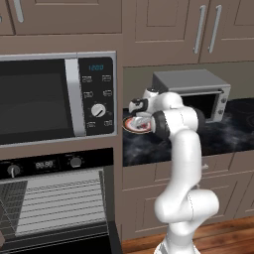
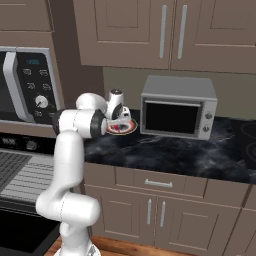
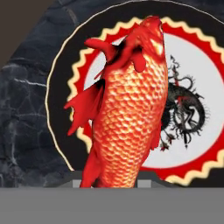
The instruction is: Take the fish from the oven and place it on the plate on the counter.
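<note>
White Franka Panda arm with dark joints

The arm (image 1: 184,163) is built of glossy white, rounded tubular links that swell into bulbous housings at each bend, the lowest housing shaped like a fat elbow above the base. Dark charcoal rings mark the joints: 2 broad black bands cap the ends of the horizontal upper link in both base views, and a thinner dark seam shows nearer the wrist. The wrist section is white with a small grey-black cap on top in the right base view. No cables, screws, logos or printed markings are visible on the smooth shells.
</note>
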{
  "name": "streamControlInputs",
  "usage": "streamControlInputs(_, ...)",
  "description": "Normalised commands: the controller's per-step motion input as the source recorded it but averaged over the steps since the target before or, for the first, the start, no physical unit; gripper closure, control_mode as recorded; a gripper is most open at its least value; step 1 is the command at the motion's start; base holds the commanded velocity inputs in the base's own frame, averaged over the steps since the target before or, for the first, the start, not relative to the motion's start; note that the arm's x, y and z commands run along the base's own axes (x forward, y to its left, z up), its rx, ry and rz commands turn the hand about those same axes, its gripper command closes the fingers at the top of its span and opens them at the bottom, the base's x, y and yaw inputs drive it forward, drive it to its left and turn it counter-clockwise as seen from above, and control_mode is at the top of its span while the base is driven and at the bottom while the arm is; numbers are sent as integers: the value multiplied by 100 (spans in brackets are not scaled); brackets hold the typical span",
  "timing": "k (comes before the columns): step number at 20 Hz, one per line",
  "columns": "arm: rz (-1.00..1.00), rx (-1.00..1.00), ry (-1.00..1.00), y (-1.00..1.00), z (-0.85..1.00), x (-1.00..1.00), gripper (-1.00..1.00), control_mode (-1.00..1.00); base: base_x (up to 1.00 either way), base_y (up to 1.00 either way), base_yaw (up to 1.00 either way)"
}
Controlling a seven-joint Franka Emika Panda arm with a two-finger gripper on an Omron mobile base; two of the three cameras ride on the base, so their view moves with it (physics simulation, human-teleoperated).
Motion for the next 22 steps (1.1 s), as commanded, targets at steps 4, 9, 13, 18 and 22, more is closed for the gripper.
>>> streamControlInputs(4,0,0,3,0,-29,0,100,-100,0,0,0)
streamControlInputs(9,0,0,0,0,-1,3,100,-100,0,0,0)
streamControlInputs(13,0,0,0,0,0,26,100,-100,0,0,0)
streamControlInputs(18,0,0,1,0,0,41,100,-100,0,0,0)
streamControlInputs(22,0,0,0,0,0,19,100,-100,0,0,0)
